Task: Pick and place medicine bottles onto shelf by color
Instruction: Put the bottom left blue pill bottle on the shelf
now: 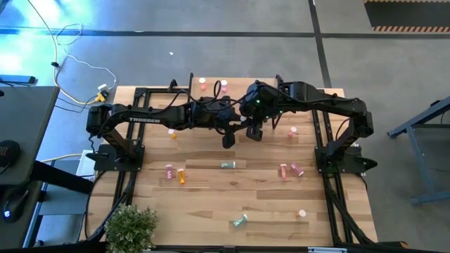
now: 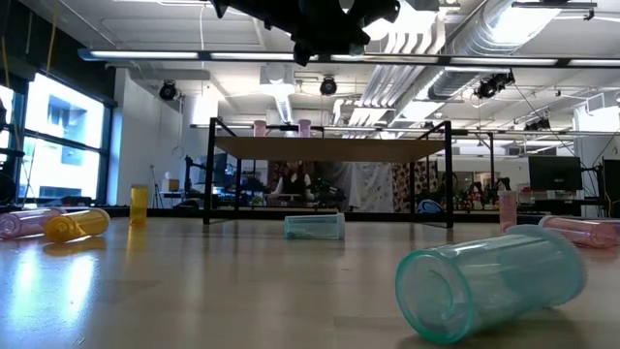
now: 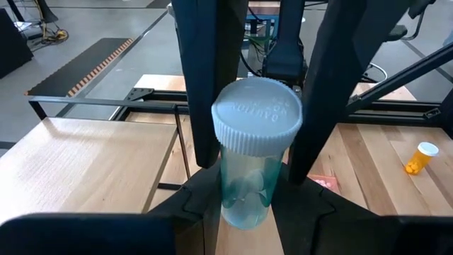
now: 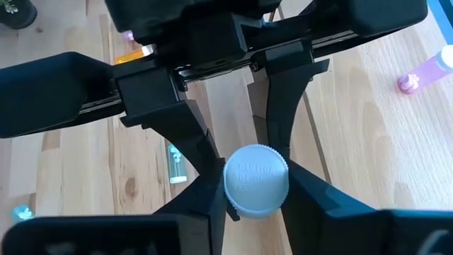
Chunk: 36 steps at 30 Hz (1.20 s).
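A light plank desk (image 1: pixel 211 204) is seen on a grey floor, with an open industrial room of ducts and windows behind it in the low view. A potted plant (image 1: pixel 131 226) stands at one desk corner. The shelf (image 2: pixel 329 148) stands at the desk's far side; two pink bottles (image 2: pixel 260 127) are counted upright on it. On the desk, two teal bottles (image 1: pixel 240 221) lying down, two orange and about five pink can be counted. Above the middle, a teal capped bottle (image 3: pixel 253 163) is clamped in the left gripper (image 3: pixel 251 170), while the right gripper (image 4: pixel 256 185) is pinched on a white cap (image 4: pixel 256 178).
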Tool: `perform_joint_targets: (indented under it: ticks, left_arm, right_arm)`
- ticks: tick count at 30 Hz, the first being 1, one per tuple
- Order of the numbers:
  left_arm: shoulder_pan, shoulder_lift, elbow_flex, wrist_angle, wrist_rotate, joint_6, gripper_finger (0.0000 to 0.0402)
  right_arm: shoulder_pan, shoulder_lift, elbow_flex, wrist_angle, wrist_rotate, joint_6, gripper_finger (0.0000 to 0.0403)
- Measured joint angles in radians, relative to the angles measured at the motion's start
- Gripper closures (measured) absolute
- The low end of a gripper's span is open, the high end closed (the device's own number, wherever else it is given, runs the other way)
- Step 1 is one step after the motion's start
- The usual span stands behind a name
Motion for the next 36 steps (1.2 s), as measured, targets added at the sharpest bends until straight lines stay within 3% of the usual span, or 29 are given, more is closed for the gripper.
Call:
perform_joint_targets:
  ticks: [9,18,28,33,36]
  left_arm:
    - [0.0,-0.002,0.0,-0.009,0.004,0.004,0.0253]
    - [0.036,-0.094,0.001,-0.144,-0.04,0.036,0.0181]
    - [0.1,-0.196,0.001,-0.298,-0.048,0.085,0.0174]
    - [0.129,-0.229,0.0,-0.312,-0.049,0.096,0.0174]
    - [0.151,-0.243,0.0,-0.312,-0.049,0.097,0.0174]
  right_arm:
    - [0.0,0.0,0.0,0.001,0.014,0.019,0.0306]
    - [-0.005,-0.017,-0.001,-0.003,0.093,0.049,0.0303]
    - [-0.107,-0.115,0.0,0.09,0.239,0.033,0.0302]
    - [-0.223,-0.141,0.0,0.188,0.25,-0.014,0.0302]
    - [-0.305,-0.126,0.0,0.239,0.185,-0.035,0.0302]
